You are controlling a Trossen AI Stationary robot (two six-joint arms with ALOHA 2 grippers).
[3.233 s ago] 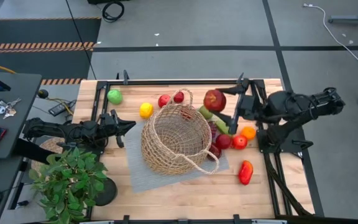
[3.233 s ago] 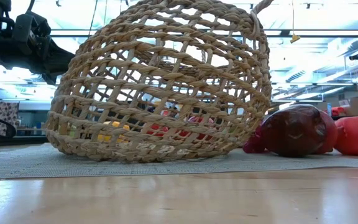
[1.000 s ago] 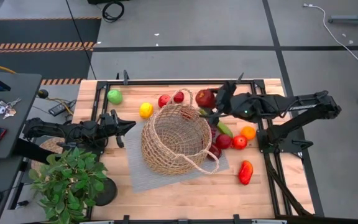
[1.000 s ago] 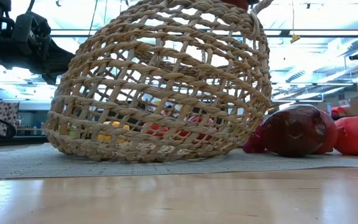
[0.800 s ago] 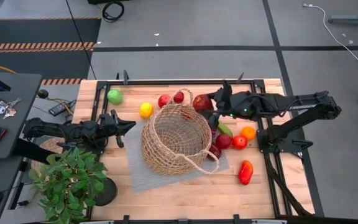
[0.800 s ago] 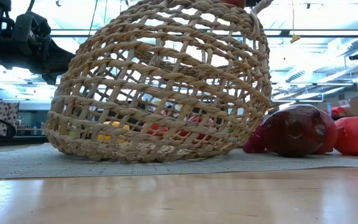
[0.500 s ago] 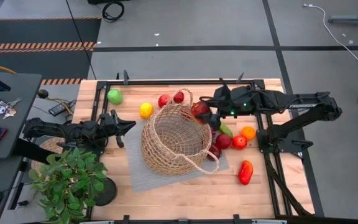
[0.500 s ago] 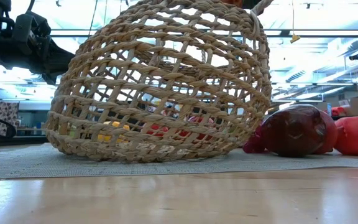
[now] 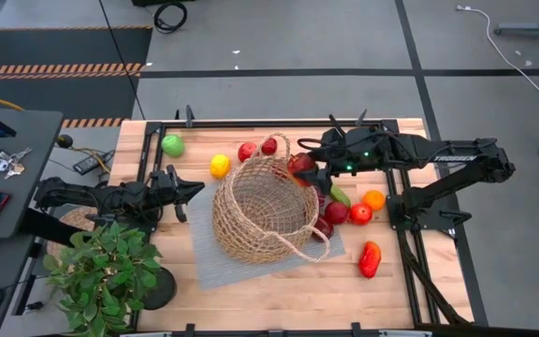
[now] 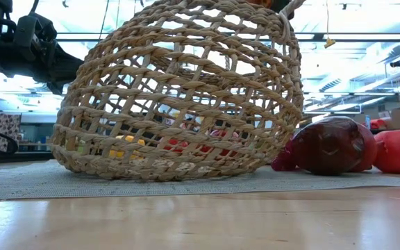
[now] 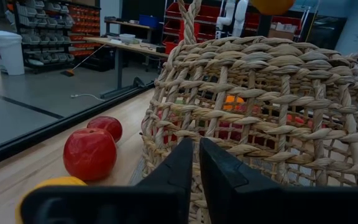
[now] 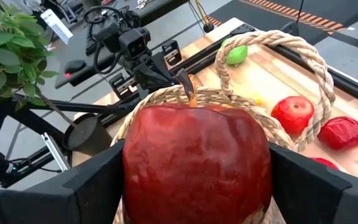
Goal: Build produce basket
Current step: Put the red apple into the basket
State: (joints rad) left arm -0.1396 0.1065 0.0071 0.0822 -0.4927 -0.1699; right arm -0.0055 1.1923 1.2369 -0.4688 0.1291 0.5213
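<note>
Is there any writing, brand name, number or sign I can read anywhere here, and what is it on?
"TROSSEN" can be read on the right robot arm.
The basket, the red apple in the right gripper and the left gripper show no lettering.
Shelves and boxes behind: too blurred to read.

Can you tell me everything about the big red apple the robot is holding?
The big red apple is dark red and shiny, with faint streaks and a thin brown stem on top. It looks like a smooth plastic toy. The right gripper holds it upright, one dark jaw pressed against each side. In the high view the apple hangs in the air over the far right rim of the wicker basket, beside a looped handle. Only the jaws touch it.
</note>
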